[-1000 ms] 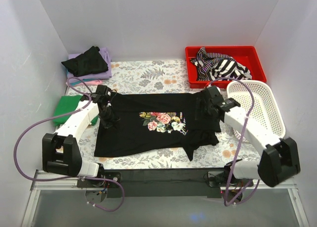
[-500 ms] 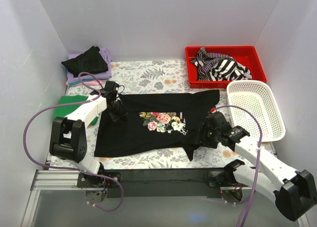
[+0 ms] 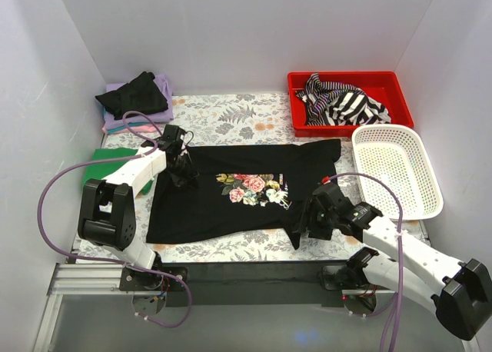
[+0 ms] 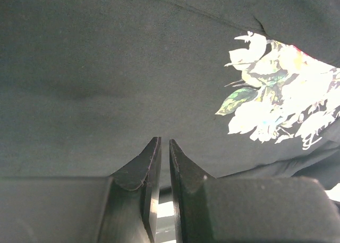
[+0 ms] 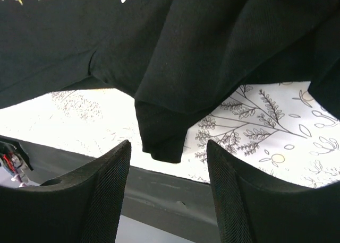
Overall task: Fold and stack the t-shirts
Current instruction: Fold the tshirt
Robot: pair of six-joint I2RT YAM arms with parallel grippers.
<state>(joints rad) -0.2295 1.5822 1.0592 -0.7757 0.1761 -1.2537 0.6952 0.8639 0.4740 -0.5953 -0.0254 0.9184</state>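
I hold R gripper (image 5: 167, 147) spread over sleeve (image 5: 175, 94) of black shirt (image 3: 223, 206), to grab for fold; L gripper (image 4: 164, 143) pressed together, prob. pinning cloth.

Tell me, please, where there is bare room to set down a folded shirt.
Widest: the floral table covering behind the black floral-print t-shirt, between the black-and-lilac shirt pile and the red plastic bin. A narrow strip runs along that shirt's near hem. The white mesh basket looks empty. Crowded: around the green shirt and left gripper, and by the right gripper.
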